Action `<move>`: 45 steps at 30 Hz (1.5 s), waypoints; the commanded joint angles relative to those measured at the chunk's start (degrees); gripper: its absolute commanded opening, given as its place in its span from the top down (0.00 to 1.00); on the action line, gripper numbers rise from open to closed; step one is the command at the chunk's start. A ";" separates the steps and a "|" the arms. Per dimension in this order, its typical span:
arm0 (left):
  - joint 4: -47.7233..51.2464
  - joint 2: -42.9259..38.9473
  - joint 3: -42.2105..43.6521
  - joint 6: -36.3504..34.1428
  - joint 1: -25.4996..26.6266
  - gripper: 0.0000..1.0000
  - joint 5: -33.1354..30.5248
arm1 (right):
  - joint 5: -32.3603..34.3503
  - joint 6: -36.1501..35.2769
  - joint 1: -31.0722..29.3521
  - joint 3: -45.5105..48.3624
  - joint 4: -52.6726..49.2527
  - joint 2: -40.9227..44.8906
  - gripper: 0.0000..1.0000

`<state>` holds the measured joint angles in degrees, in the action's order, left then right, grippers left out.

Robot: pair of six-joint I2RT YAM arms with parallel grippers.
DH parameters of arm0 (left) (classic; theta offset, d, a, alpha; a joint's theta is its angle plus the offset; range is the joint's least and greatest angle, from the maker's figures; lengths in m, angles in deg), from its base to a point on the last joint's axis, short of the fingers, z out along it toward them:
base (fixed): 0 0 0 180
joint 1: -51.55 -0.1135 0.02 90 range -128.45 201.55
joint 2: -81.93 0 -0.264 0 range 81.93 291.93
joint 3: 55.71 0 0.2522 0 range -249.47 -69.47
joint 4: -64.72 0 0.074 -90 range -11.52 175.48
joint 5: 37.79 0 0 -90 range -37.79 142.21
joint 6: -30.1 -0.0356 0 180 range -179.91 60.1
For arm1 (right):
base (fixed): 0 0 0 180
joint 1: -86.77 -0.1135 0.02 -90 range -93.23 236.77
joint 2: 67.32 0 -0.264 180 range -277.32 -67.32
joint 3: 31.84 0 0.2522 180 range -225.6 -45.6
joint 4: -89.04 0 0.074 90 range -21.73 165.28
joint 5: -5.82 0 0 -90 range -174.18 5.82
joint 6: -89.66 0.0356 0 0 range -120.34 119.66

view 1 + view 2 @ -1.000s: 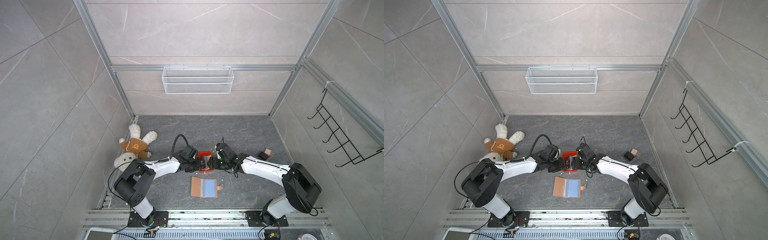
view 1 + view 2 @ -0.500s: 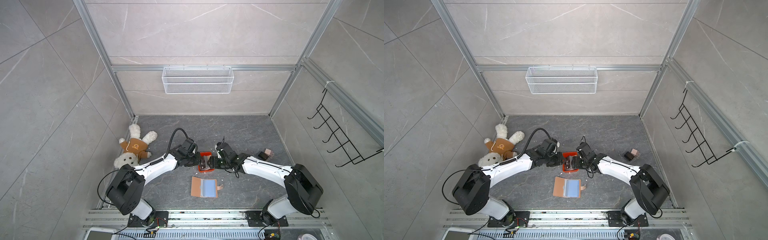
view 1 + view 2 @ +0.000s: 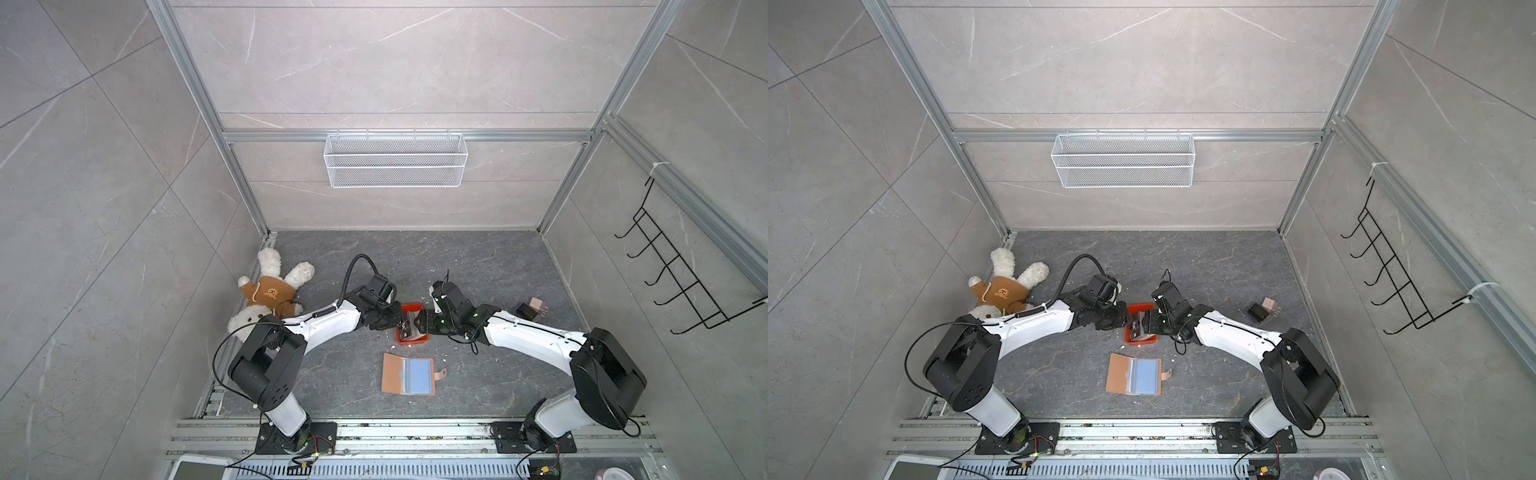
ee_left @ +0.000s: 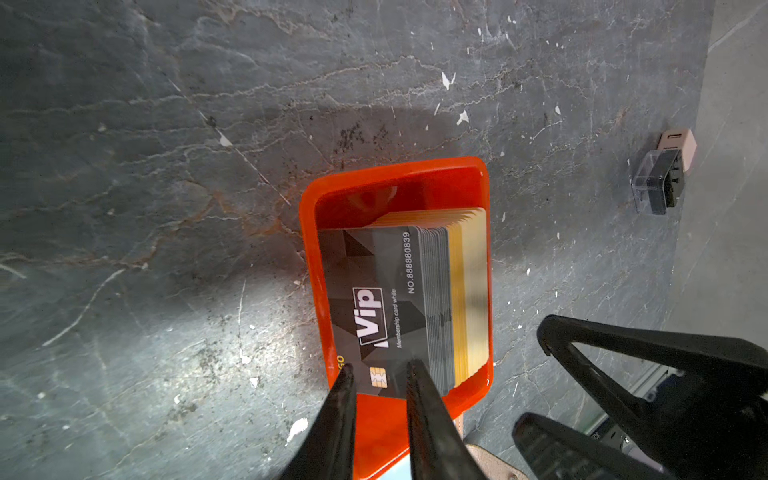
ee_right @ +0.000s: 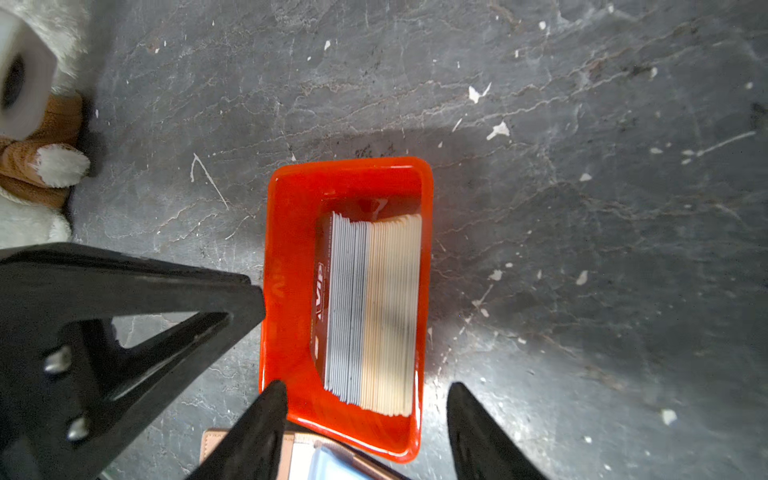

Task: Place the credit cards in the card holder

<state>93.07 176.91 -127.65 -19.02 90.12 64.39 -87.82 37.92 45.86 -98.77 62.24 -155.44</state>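
The credit cards [image 4: 374, 291] stand as a leaning stack, black VIP ones in front and tan ones behind, in a small orange-red tray [image 4: 395, 174] at mid-floor [image 3: 411, 308]. My left gripper [image 4: 380, 370] has its jaws narrowly apart at the front black card's near edge, and the card's chip shows in the gap. My right gripper [image 5: 365, 392] is open wide, straddling the tray's [image 5: 345, 170] near end and the cards [image 5: 374, 307]. The card holder [image 3: 409, 374] lies open on the floor nearer the arm bases, clear sleeves up, and shows in both top views [image 3: 1133, 376].
A plush toy [image 3: 270, 295] lies against the left wall. A small black-and-pink block pair [image 3: 534, 309] sits to the right of the tray. A wire basket [image 3: 395, 160] hangs on the back wall and a hook rack [image 3: 681, 282] on the right wall.
My left gripper has moved right until its tips reach the cards in the tray. The right gripper's jaws have narrowed a little around the tray's end.
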 commanded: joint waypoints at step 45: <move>-1.38 4.60 -1.41 -2.30 -0.69 0.84 1.95 | -0.40 -1.70 1.00 -4.50 2.67 -13.24 0.21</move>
<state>91.50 180.76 -127.78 -20.51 89.79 65.95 -88.72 37.31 46.52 -103.36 64.86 -168.16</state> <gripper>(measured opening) 0.157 0.787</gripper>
